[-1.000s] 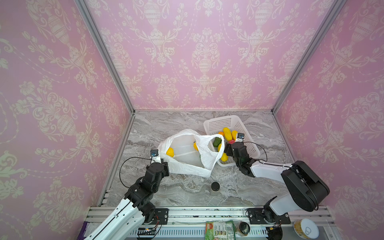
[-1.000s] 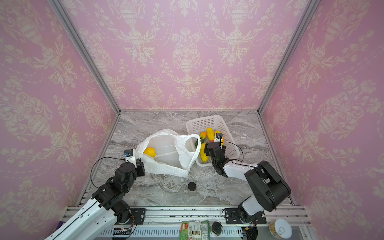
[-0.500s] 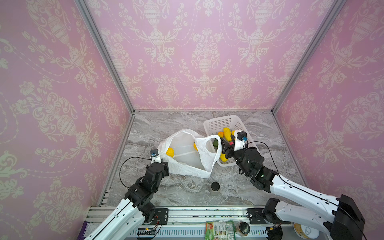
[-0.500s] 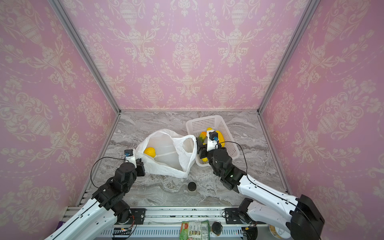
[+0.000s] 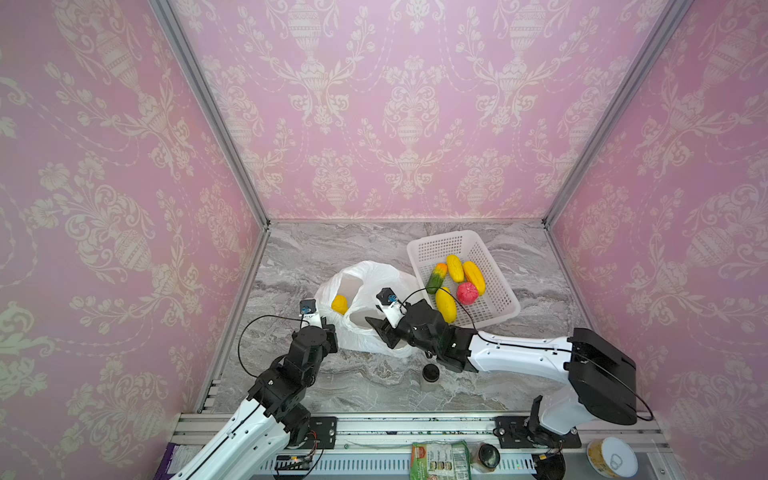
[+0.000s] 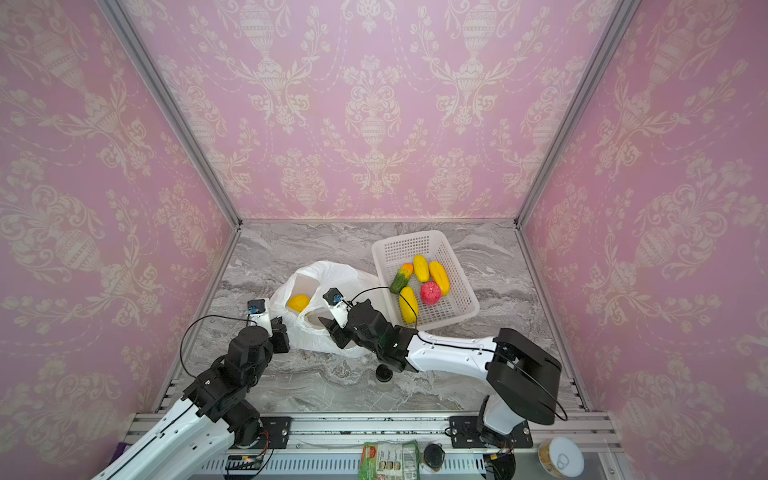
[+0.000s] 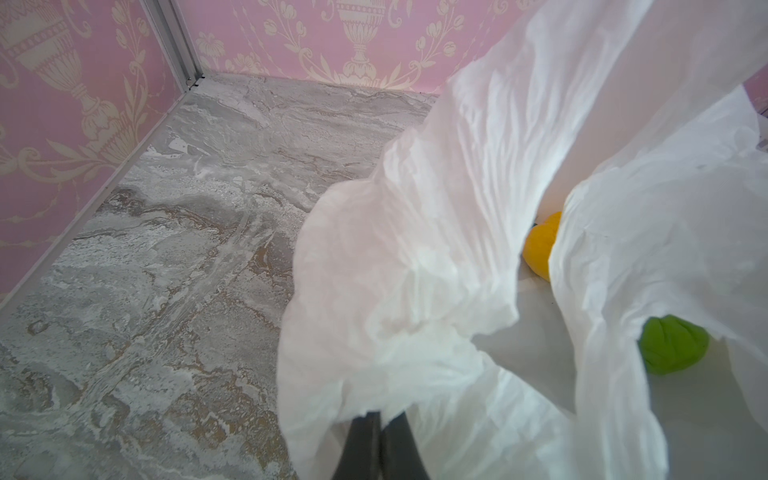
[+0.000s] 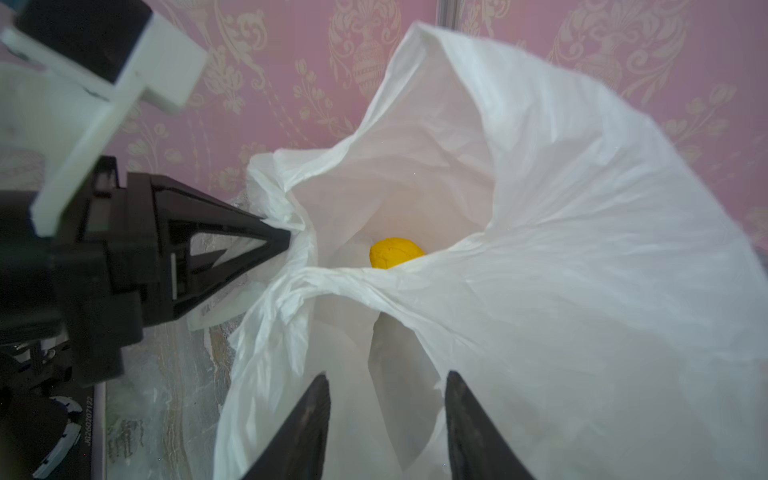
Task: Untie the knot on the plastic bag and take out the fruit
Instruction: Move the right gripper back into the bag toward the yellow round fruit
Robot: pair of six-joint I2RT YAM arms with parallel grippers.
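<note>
Swinging away from the white basket, the right end effector now hangs at the 6 o'clock edge of the plastic bag. Its jaws have narrowed since a second ago but stand parted and empty. That one bag sits mid-worktop, its mouth gaping and nothing tied. The left end effector is pinched closed on the bag's rim at 8 o'clock, propping the mouth up. Two pieces of fruit show inside: an orange-yellow one and a lumpy green one. More may lie under the film. The step in hand looks to be emptying the bag, and it seems well along. The next move calls for the right jaws to go down through the opening, clear of loose film, and close on one piece. The single basket, at the bag's 2 o'clock, holds five: three yellow ones, a green-and-orange one and a pink-red one. One dark-lidded jar stands apart at 4 o'clock.
</note>
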